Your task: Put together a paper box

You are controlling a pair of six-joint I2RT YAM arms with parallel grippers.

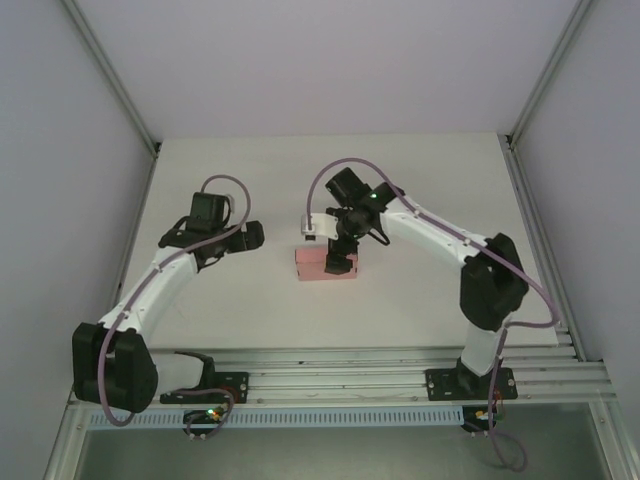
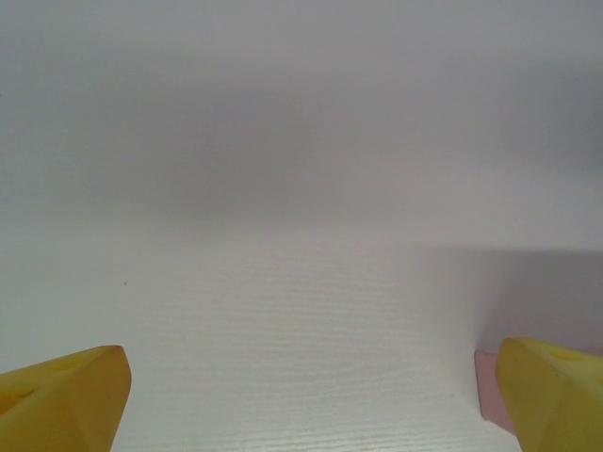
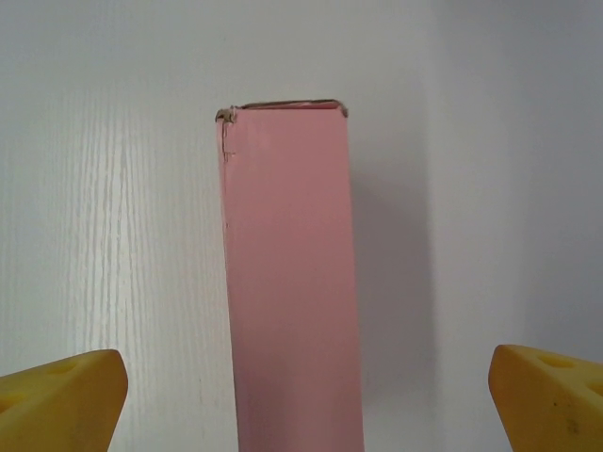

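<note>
The white, wood-grained counter carries 1 pale pink paper box, lying closed at the centre of the frame.

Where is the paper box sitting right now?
In the top view, the paper box lies near the middle of the table, directly under the open right gripper; the left gripper is apart on its left.

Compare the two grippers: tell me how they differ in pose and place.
The right gripper hangs over the box; the left gripper is over bare table, left of the box. The right gripper points steeply down; the left gripper slants shallowly toward the box. Both are open, holding nothing.
</note>
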